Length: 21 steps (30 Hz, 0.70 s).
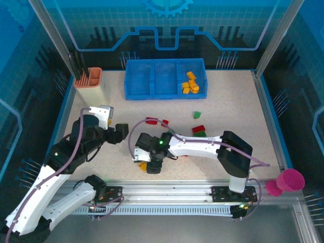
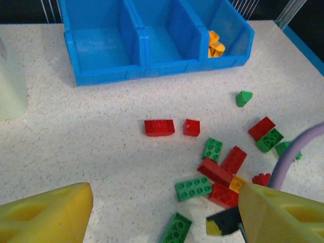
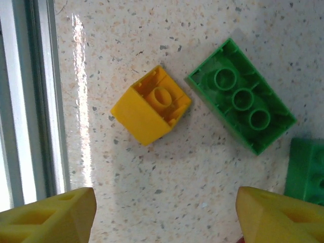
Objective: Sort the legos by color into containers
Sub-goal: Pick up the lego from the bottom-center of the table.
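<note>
**Figure.** Sorting in progress; the step in hand is the pickup of an orange-yellow brick.

- **Right gripper:** The right gripper [image 3: 166, 216] hangs over the table with its jaws spread and nothing between them. The yellow brick [image 3: 151, 104] lies just ahead of its fingertips, tipped so that its hollow underside shows. A green brick [image 3: 242, 96], underside up, lies just beside it toward the right finger. A metal rail [image 3: 30, 101] runs along the left-finger side.
- **Left gripper:** The left gripper [image 2: 164, 217] is likewise spread and empty. The loose legos [image 2: 234, 160], red and green, are scattered ahead of it and toward its right finger. The blue bin [image 2: 136, 71] stands well beyond them.
- **Bin:** Of its three compartments, the right compartment [image 1: 201, 71] holds orange-yellow bricks [image 1: 191, 83]; the other two look bare.
- **Judgement:** The task is early, with most bricks unsorted. The next move calls for a descent centred on the yellow brick, with the jaws square to its flat sides and clear of the green neighbour. A carry to the right compartment would follow.
- **Surface:** A pale speckled tabletop [image 1: 238, 106], flat.
- **Surroundings:** Blue translucent panels [image 1: 101, 20] on a metal frame. A peach slotted holder [image 1: 89, 77] and a pink cup [image 1: 292, 179] stand aside.
</note>
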Motion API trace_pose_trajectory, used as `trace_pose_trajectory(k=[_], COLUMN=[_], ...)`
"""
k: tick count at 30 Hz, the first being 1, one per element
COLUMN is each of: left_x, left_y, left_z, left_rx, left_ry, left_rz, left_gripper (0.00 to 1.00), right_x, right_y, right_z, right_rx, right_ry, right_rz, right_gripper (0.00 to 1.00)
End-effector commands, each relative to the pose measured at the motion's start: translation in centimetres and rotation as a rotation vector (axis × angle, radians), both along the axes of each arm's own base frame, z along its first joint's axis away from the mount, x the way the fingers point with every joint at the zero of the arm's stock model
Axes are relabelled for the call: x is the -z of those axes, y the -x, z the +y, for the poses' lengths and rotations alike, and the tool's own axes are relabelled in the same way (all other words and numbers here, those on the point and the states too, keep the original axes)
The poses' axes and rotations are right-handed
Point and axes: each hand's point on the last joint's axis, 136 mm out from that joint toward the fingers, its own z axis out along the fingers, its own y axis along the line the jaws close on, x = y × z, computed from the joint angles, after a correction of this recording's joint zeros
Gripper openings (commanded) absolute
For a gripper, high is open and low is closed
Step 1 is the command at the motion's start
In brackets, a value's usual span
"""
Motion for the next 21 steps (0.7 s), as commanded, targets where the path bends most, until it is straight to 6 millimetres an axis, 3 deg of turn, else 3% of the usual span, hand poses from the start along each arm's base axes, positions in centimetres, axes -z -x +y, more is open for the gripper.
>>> trace_pose_trajectory(k=[1,7,13,21], left_x=[0.8,1.6,1.6,1.5], left_y=[0.9,1.0,1.1,1.0], left_z=[1.1,1.5,1.3,1.6], left_rx=[-0.003,0.004,0.030,0.030], left_ry=[-0.065,-0.115,-0.098,-0.114], left_rz=[0.031,0.037,0.024,0.011], left_gripper=[0.78,0.81,0.84,0.87], right_x=[-0.1,0.5,0.9,2.7], right_y=[-0.3,-2.7,-4.7,-5.2], right_z=[0.6,1.3,3.4,4.9], right_rx=[-0.210,-0.325,-0.387,-0.446], right_ry=[-0.018,-0.025,-0.086,-0.093], right_rz=[-0.027,-0.105,-0.154,-0.128], right_gripper=[0.76,0.78,0.79,0.74])
